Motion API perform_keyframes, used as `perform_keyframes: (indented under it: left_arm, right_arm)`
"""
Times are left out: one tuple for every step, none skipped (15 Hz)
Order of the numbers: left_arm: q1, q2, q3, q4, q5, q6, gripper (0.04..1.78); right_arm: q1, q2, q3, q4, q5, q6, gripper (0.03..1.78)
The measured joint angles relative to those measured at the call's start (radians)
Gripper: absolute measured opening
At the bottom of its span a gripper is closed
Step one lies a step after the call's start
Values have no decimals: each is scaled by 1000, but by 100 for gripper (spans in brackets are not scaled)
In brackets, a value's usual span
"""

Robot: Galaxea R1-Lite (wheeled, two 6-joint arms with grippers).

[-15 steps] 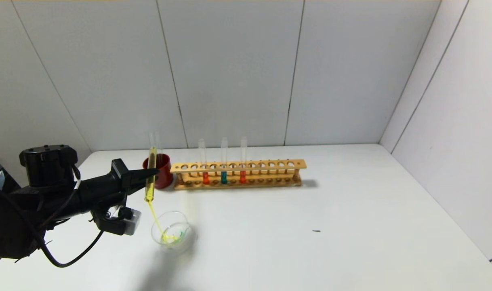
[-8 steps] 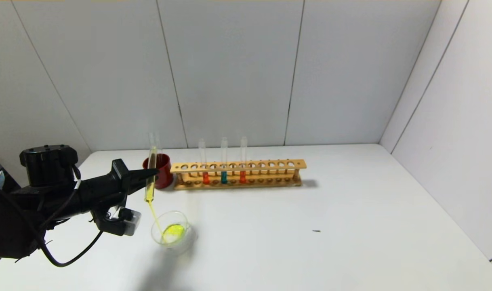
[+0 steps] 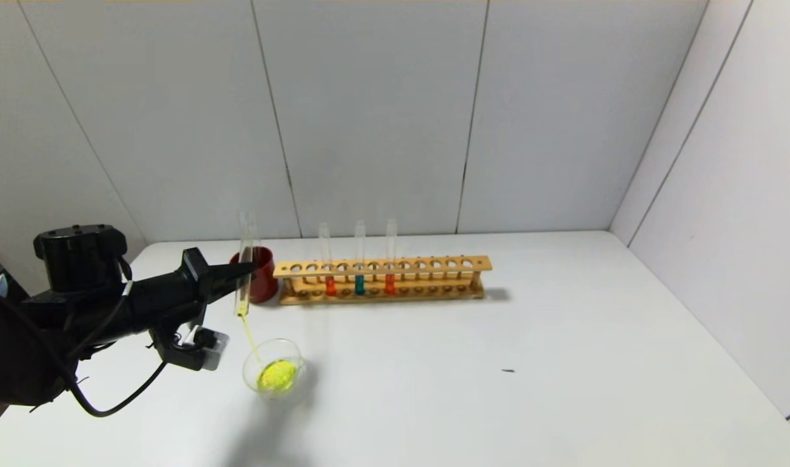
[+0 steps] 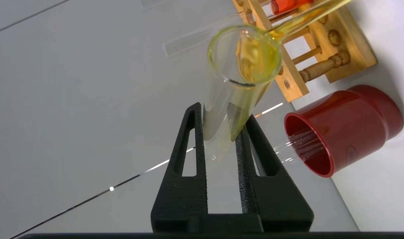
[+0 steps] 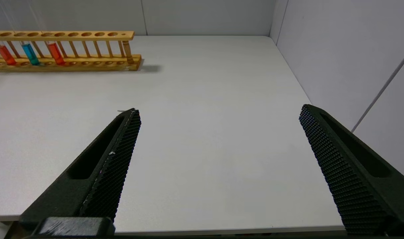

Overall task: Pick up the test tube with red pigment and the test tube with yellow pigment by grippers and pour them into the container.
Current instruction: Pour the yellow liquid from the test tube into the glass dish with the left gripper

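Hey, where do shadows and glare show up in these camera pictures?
Head view: a soft shadow falls toward the camera from the small clear glass dish, another right of the wooden test-tube rack. Left wrist view: bright glints on the yellow-tinted glass tube in the left gripper. Right wrist view: rack shadow only.

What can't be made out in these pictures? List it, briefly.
- Liquid remaining in the test tube with yellow pigment: in the head view, the left hand covers its middle.
- The container: outside both wrist views.
- Right hand: absent from the head view; its base is cut off by the right wrist view's lower edge.
- Wooden rack: one end is cut off by the right wrist view's edge.
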Motion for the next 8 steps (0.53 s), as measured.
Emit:
perform_keyframes:
  left_arm:
    - [-1,1,-1,0,0,1,31]
    - [-1,1,-2,0,1,4,31]
    - [-3,1,-2,0,1,8,31]
    - [-3,1,-2,0,1,10,31]
    - [-3,1,-4,-3,1,17,31]
    - [-3,0,-6,-4,0,23,31]
    - [-3,0,-7,-4,0,25,31]
    - [-4,-1,-9,-6,1,29,31]
  right_arm:
    - [0,0,0,0,0,0,175]
    - [0,0,0,0,0,0,175]
    - [0,0,0,0,0,0,175]
    - [0,0,0,0,0,0,175]
    - [0,0,0,0,0,0,175]
    - [0,0,0,0,0,0,175]
    - [0,0,0,0,0,0,175]
    - [0,0,0,0,0,0,175]
